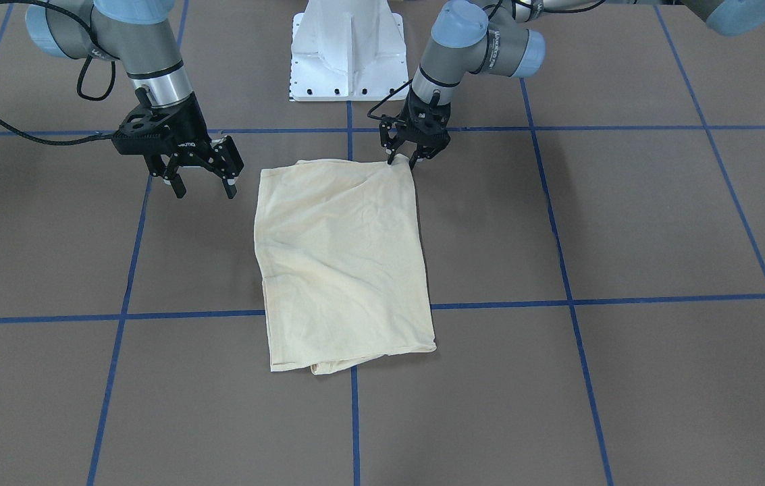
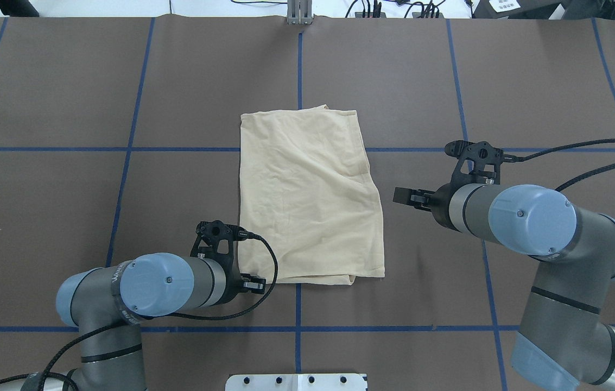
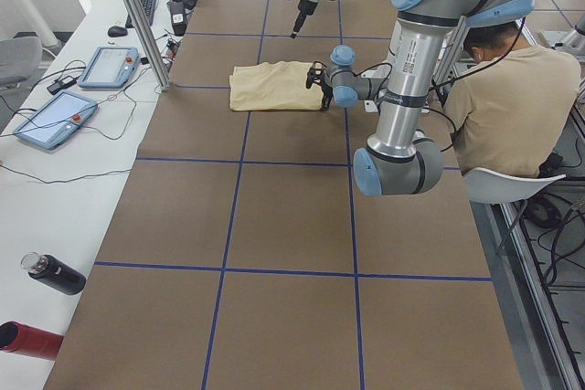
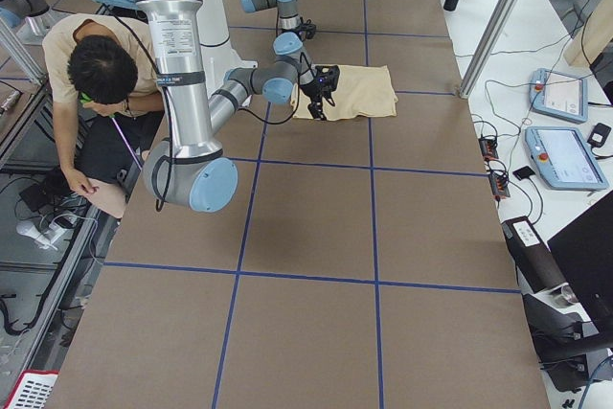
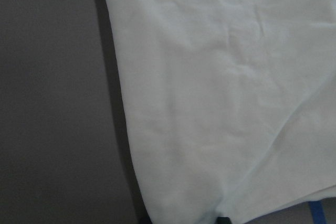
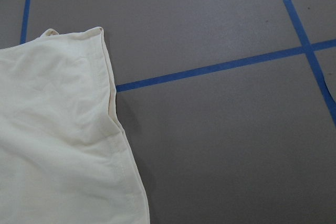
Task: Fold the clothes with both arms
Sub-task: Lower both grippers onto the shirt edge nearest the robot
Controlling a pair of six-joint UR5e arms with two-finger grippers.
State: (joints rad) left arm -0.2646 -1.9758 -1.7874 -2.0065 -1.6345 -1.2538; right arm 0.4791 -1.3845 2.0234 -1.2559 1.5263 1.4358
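Observation:
The cream-yellow T-shirt [image 1: 341, 263] lies folded into a rough rectangle at the table's middle, its print hidden; it also shows in the overhead view [image 2: 307, 195]. My left gripper [image 1: 404, 160] is down at the shirt's corner nearest the robot, fingers half open and closing around the cloth edge; in the overhead view it [image 2: 254, 283] sits at the near left corner. The left wrist view is filled with the shirt [image 5: 226, 103]. My right gripper [image 1: 203, 189] is open and empty, hovering beside the shirt's other side, clear of it [image 2: 402, 196]. The right wrist view shows the shirt's edge [image 6: 52, 145].
The white pedestal base [image 1: 348, 54] stands behind the shirt. Blue tape lines [image 1: 173, 314] grid the brown table. A seated person [image 3: 512, 107] is beside the robot. Teach pendants [image 3: 110, 66] and bottles [image 3: 55, 273] lie on the white side bench.

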